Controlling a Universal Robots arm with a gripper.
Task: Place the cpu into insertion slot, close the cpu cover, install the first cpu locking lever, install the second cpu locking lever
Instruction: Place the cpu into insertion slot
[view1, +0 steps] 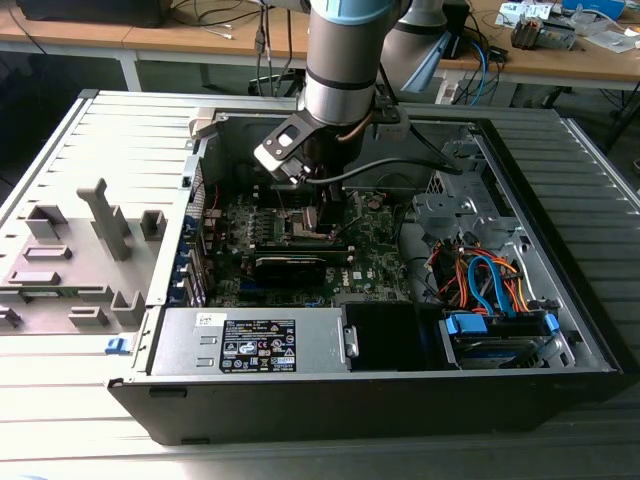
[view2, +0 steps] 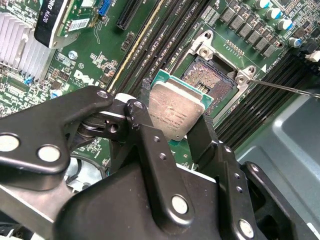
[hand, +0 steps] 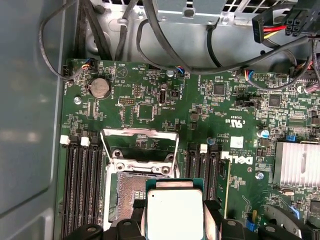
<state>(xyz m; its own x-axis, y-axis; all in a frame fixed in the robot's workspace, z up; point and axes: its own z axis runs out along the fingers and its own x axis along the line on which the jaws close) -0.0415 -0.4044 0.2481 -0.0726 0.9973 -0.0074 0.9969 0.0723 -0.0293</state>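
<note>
Second wrist view gives us the cpu (view2: 177, 112) best: its silvery top faces the camera, pinched by its edges between the black fingers (view2: 200, 137) of the end effector (view2: 173, 116), which is clamped on it. We see it held clear of the board, near the insertion slot (view2: 212, 75) but not in it. In the first wrist view the cpu (hand: 175, 212) hides about the right half of the slot (hand: 127, 190), whose left part lies bare.

The cpu cover (hand: 140, 133) stands swung up at the slot's far side, and one thin locking lever (view2: 285, 88) sticks out free. So we judge the first step — placing the chip — to be in hand, with cover and levers not yet closed. That placing calls, we think, for squaring the chip over the socket and a level, gentle descent.

Around the slot spreads the green motherboard (hand: 150, 105) with its memory slots (hand: 80, 190). In the exterior view the end effector (view1: 312, 215) reaches into the open computer case (view1: 560, 330) — the power supply (view1: 250, 345) at six o'clock from it, the blue and orange cables (view1: 490, 280) toward four o'clock.
</note>
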